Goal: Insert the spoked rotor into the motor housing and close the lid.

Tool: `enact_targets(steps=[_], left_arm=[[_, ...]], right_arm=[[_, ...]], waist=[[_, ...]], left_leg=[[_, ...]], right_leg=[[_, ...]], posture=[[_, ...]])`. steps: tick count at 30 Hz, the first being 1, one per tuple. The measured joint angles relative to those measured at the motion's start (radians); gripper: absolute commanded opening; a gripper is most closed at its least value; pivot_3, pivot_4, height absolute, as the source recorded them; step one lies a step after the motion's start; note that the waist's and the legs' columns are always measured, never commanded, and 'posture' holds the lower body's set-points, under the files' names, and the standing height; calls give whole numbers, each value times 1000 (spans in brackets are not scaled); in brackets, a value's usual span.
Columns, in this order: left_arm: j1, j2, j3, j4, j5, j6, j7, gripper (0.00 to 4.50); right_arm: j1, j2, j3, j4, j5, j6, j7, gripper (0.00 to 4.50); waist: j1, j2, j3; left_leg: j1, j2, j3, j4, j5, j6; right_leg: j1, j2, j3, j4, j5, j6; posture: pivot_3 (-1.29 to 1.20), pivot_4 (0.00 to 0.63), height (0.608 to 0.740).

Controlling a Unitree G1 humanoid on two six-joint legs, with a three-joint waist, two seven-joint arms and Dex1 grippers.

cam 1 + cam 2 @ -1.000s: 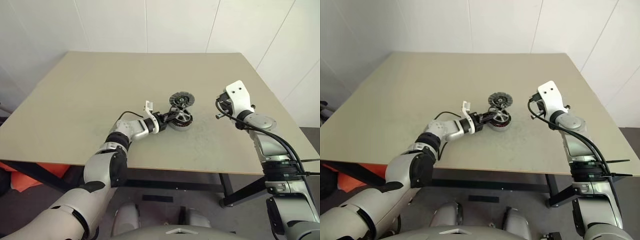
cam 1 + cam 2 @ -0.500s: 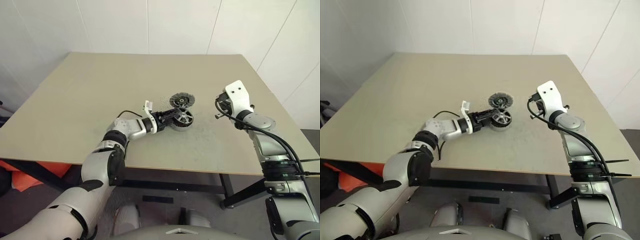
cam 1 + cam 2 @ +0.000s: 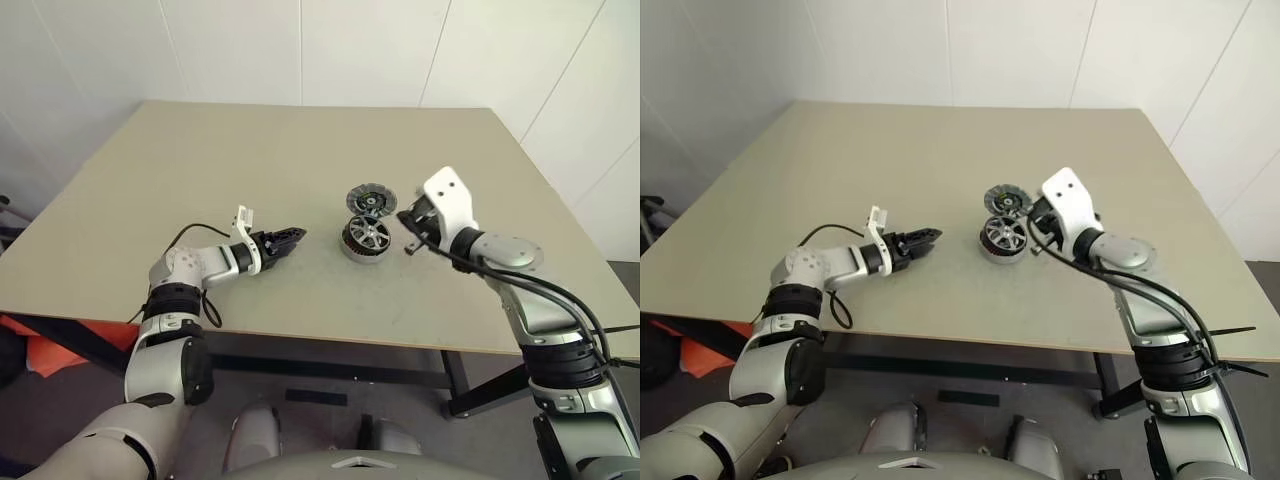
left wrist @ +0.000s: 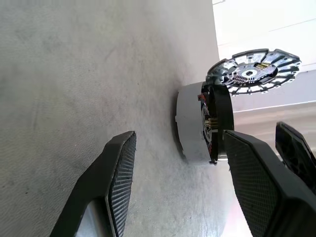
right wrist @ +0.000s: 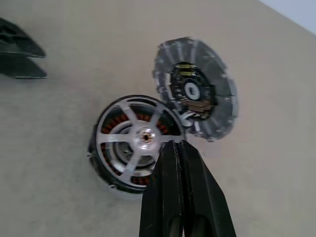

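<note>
plain white walls and a beige table [image 3: 200, 170] in front of you, with the spoked rotor [image 5: 134, 142] sitting in the motor housing [image 4: 191, 123], copper windings showing between its spokes, and the lid [image 3: 371, 199] tipped up at an angle, touching the housing's far side. your left gripper [image 3: 290, 238] hangs with its fingers [image 4: 118, 173] spread wide and empty, the housing well ahead of their tips. your right gripper [image 5: 176, 150] has its fingers pressed together, holding nothing, tips just over the rotor's rim on the side next to the lid.
</note>
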State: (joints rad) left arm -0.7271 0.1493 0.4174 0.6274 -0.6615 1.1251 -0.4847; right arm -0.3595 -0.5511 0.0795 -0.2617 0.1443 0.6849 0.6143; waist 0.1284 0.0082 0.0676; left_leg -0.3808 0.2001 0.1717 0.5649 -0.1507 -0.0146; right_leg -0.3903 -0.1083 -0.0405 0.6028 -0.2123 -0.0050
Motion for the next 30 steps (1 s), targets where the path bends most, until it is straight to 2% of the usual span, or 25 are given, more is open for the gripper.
enact_targets(steps=[6,14,21,23,30], left_arm=[[5,-18,-23,-15,7,-32,13,2989],[33,-19,-42,-15,8,-51,9,2989],[38,-19,-51,-17,5,-65,15,2989],[41,-19,-52,-21,3,-65,16,2989],[61,-19,-53,-47,-2,-72,24,2989]], right_arm=[[-17,29,26,-26,21,19,11,0],[-104,53,31,43,15,-9,-1,0],[-91,165,97,291,-8,-102,-19,0],[-86,169,109,350,-27,-136,-30,0],[-89,140,86,351,-29,-152,-28,0]], waist=[[-5,0,0],[-5,0,0],[-6,0,0],[-6,0,0],[-8,0,0]], left_leg=[[1,0,0,0,1,-2],[0,0,0,-2,1,-2],[1,0,0,-1,1,-2],[0,0,0,-1,1,-2],[1,1,0,-2,1,-2]], right_leg=[[-1,1,1,1,-2,4],[-2,1,0,1,1,-2],[-1,1,0,1,0,0],[-1,0,1,1,1,-2],[-1,1,1,1,1,-1]], posture=[[0,0,740],[0,0,740],[0,0,740],[0,0,740],[0,0,740]])
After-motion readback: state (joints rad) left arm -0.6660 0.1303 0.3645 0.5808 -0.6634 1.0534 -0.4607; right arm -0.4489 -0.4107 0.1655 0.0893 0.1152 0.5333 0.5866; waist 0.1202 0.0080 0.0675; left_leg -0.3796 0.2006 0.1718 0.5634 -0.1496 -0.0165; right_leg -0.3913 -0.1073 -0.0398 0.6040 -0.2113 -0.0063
